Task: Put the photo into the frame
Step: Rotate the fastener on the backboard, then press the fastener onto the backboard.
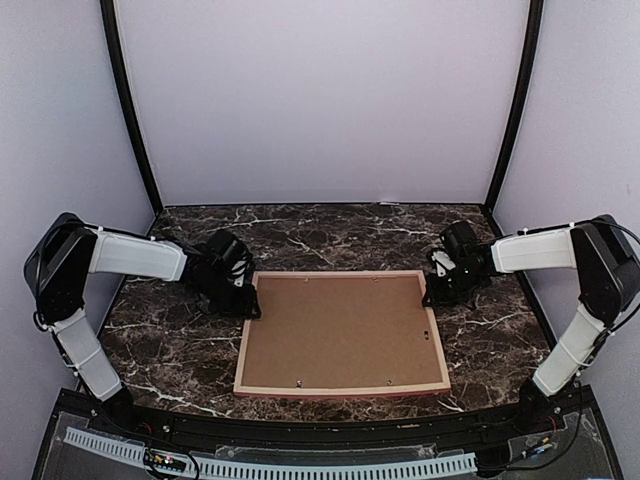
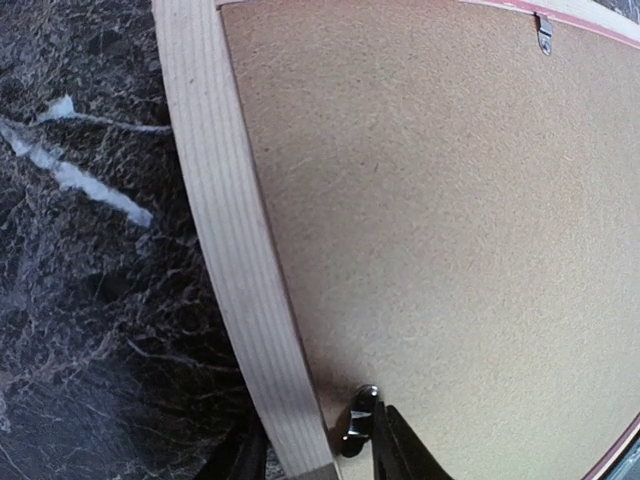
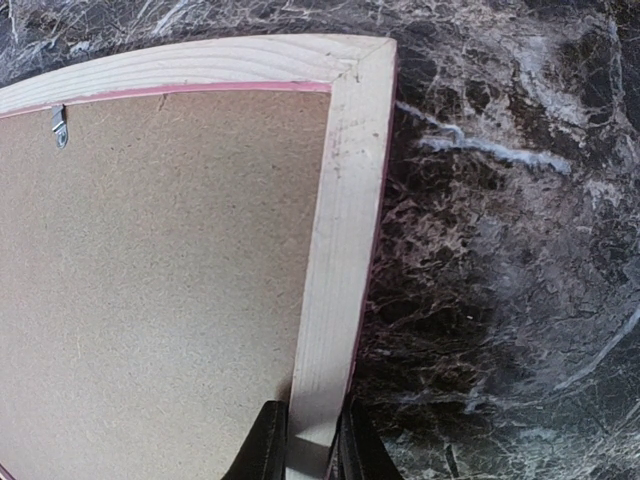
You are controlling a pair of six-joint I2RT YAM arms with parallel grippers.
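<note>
**Back side up, clamped on the right**

The frame [image 1: 345, 388] lies flat, back up, in the middle of the marble table [image 1: 330, 230], with the brown backing board [image 1: 340, 330] inside it. The right gripper [image 3: 308, 450] pinches the right rail between its 2 fingers. The left gripper [image 2: 315, 455] straddles the left rail beside a metal tab [image 2: 352, 425], fingers fairly narrow. I cannot tell whether they touch the wood.

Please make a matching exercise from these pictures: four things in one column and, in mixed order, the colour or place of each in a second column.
1. frame
2. backing board
3. table
4. right gripper

a. dark marble, white veins
b. closed on the frame's right rail
c. brown, lying inside the frame
d. pale wood back facing up

Pairs: 1-d, 2-c, 3-a, 4-b
</note>
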